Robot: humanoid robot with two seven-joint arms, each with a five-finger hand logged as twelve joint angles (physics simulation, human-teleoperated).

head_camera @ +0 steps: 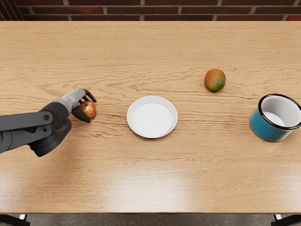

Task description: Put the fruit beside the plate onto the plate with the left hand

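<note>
- The left hand [74,102] has its fingers curled around the red fruit [89,110], low over the bench [150,179].
- The plate [130,117] lies near, directly to the hand's right, so the carry goes rightward.
- The mango [215,80] sits farther back.

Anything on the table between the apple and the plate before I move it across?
Nothing: in the head view only bare table lies between the apple, which the left hand grips, and the plate. The mango sits farther right, off that path.
</note>
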